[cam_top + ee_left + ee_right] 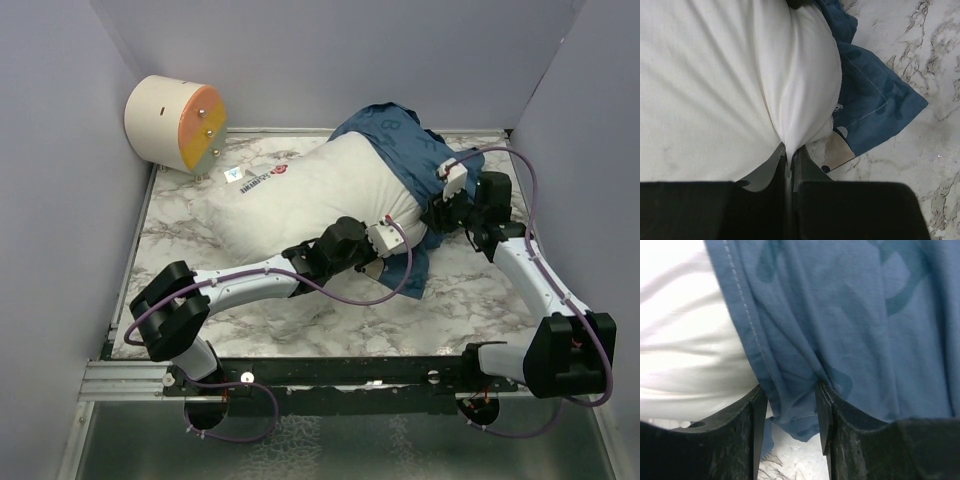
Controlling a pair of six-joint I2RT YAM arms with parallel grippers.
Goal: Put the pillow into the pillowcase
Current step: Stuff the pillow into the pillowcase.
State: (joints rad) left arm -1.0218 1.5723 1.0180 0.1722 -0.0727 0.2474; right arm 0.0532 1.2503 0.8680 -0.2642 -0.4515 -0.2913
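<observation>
The plump white pillow (300,200) lies across the marble table, its right end tucked inside the blue pillowcase (400,140). My left gripper (400,235) sits at the pillow's near right corner, shut on a pinch of white pillow (715,75) fabric that runs down between the fingers (789,157). A blue corner of the pillowcase (875,110) lies flat on the table just right of that grip. My right gripper (440,205) is at the case's opening edge; in its wrist view the jaws (790,410) stand open around a bunched fold of the pillowcase (850,315) hem, with the pillow (685,340) to the left.
A cream cylinder with an orange face (175,122) stands in the back left corner. Grey walls close in the table (480,300) on the left, back and right. The pillow's printed label (262,180) faces up near its far edge.
</observation>
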